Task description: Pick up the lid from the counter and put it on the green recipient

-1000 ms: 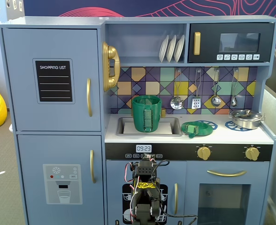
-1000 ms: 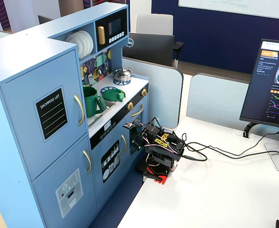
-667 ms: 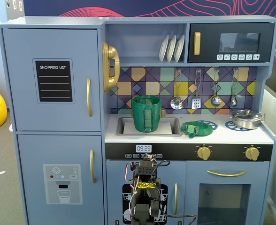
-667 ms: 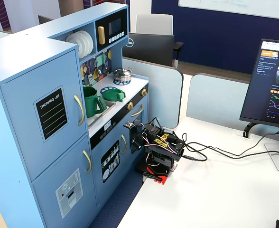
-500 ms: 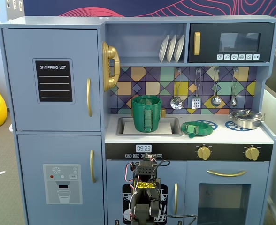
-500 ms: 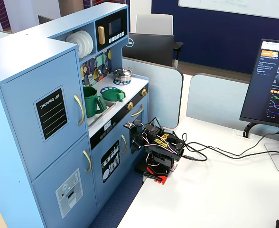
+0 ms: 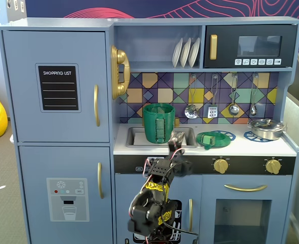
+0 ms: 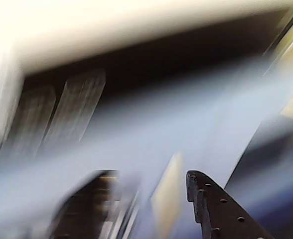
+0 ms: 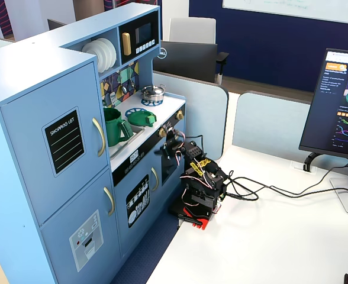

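The lid [image 7: 209,139] is a flat green disc with a small knob, lying on a blue burner ring on the counter; it also shows in the other fixed view [image 9: 141,118]. The green recipient [image 7: 158,123] stands upright in the sink, left of the lid, handle to the front [image 9: 113,126]. My gripper [image 7: 176,141] is at the counter's front edge, between recipient and lid and lower than both [image 9: 173,144]. The wrist view is motion-blurred: one dark finger [image 8: 211,209] is sharp, with a gap beside it. The gripper [image 8: 146,194] looks open and empty.
A silver pot [image 7: 265,128] sits on the right burner. Utensils [image 7: 213,109] hang on the back wall above the counter. Gold stove knobs [image 7: 220,165] stick out under the counter edge. The arm's base [image 9: 197,207] stands on a white desk with cables.
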Robot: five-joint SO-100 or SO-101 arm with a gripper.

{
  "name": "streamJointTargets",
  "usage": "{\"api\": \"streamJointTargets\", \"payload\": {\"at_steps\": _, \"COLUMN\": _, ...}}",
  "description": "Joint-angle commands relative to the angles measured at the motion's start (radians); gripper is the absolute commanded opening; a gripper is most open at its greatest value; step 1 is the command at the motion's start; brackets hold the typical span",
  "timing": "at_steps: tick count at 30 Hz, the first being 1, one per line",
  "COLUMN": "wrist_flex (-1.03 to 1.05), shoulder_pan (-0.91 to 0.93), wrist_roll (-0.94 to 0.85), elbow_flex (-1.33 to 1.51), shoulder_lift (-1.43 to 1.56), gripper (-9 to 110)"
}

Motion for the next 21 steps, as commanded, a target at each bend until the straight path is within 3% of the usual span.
{"api": "streamJointTargets", "payload": {"at_steps": 1, "wrist_flex": -0.284, "shoulder_pan": 0.137, "wrist_roll": -0.020, "elbow_flex": -0.110, "shoulder_lift": -0.098, "gripper": 33}}
{"api": "streamJointTargets", "payload": {"at_steps": 6, "wrist_flex": -0.511, "shoulder_pan": 0.176, "wrist_roll": 0.021, "elbow_flex": -0.107, "shoulder_lift": -0.195, "gripper": 44}}
{"api": "streamJointTargets", "payload": {"at_steps": 21, "wrist_flex": -0.778, "shoulder_pan": 0.169, "wrist_roll": 0.015, "elbow_flex": -0.284, "shoulder_lift": -0.606, "gripper": 41}}
